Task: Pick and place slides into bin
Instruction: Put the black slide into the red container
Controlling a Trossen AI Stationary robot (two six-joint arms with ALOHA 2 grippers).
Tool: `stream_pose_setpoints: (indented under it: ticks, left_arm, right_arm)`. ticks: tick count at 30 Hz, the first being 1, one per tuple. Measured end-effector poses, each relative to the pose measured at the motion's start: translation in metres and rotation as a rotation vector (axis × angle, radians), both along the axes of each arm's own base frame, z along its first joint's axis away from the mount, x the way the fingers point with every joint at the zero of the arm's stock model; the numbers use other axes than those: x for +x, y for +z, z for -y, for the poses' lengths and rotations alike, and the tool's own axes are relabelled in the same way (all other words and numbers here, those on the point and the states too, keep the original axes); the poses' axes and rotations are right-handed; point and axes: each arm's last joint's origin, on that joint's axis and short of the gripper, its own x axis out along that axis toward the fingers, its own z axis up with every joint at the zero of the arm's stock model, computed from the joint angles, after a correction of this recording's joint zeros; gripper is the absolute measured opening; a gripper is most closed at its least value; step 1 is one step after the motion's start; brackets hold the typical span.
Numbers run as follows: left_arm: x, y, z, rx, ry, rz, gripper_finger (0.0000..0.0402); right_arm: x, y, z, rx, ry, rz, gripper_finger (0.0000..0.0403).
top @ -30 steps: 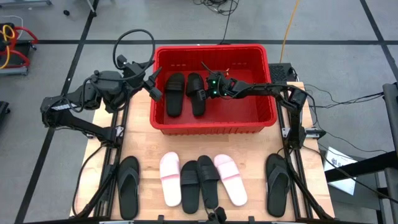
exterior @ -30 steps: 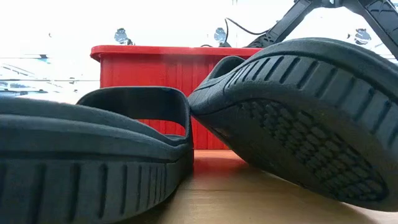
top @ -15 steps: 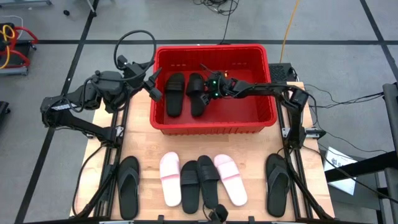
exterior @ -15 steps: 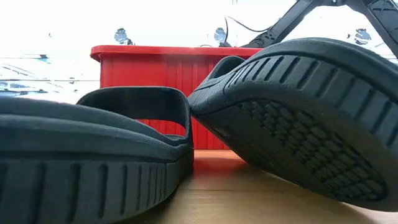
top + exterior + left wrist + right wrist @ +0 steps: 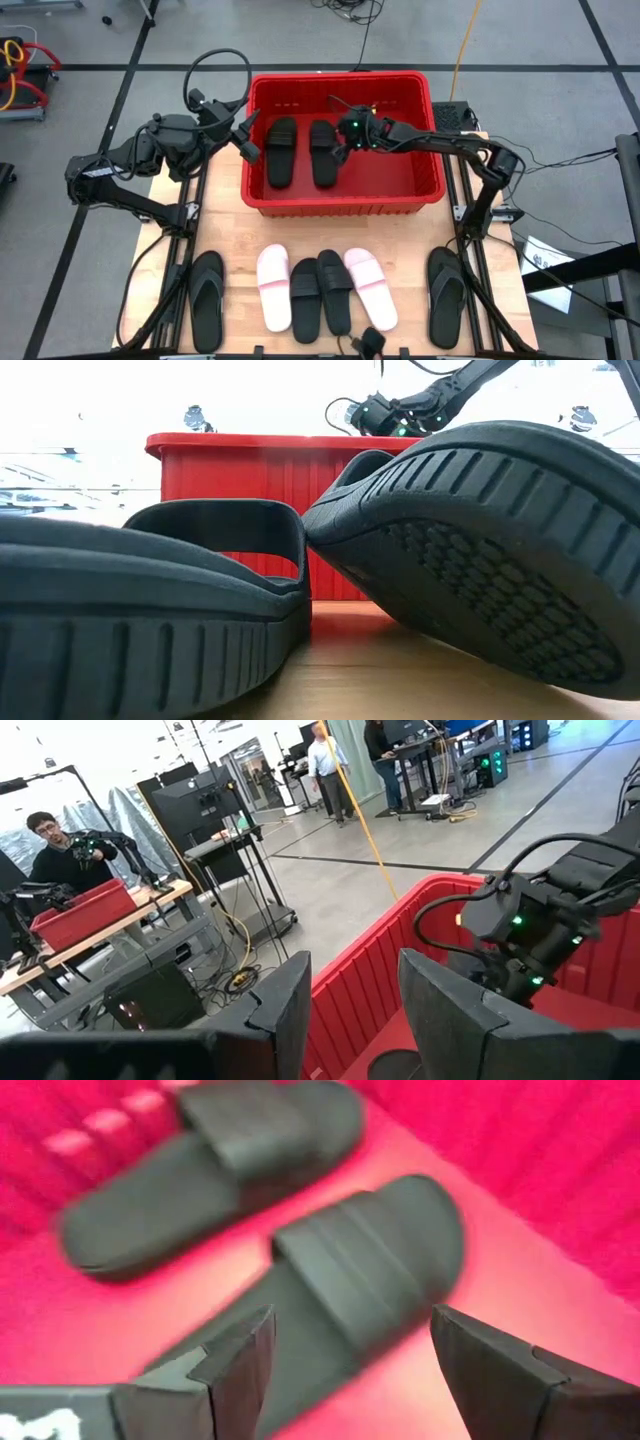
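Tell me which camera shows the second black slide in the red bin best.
The right wrist view: the slide fills it, lying flat on the bin floor between the open right claw fingers. The high view shows it small beside its mate. The low view and left wrist view do not show it.

We see two dark jointed arms, black looping cables, and green lights on the right gripper [image 5: 340, 138].
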Motion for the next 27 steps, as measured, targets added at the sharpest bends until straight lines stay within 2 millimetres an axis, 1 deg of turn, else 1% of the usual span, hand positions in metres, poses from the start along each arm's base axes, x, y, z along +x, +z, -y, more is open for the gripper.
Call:
stream_pose_setpoints:
  ticks: [4,9,12,19,22,27]
  left_arm:
    - [0.000,0.000,0.000,-0.001,0.000,0.002,0.0159]
    - [0.000,0.000,0.000,-0.009,0.001,0.011,0.0159]
    - [0.000,0.000,0.000,-0.017,0.002,0.022,0.0159]
    - [0.000,0.000,0.000,-0.019,0.002,0.023,0.0159]
    - [0.000,0.000,0.000,-0.019,0.002,0.023,0.0159]
    - [0.000,0.000,0.000,-0.019,0.002,0.023,0.0159]
  right_arm:
    - [-0.003,-0.007,0.009,-0.041,-0.093,-0.057,0.0256]
    - [-0.004,-0.026,0.018,0.008,-0.136,-0.099,0.0256]
    - [-0.004,-0.036,0.020,0.018,-0.125,-0.143,0.0256]
    - [-0.008,-0.037,0.022,-0.047,-0.093,-0.227,0.0256]
    - [-0.008,-0.037,0.023,-0.064,-0.082,-0.231,0.0256]
    - [-0.002,-0.051,0.023,-0.028,-0.045,-0.233,0.0256]
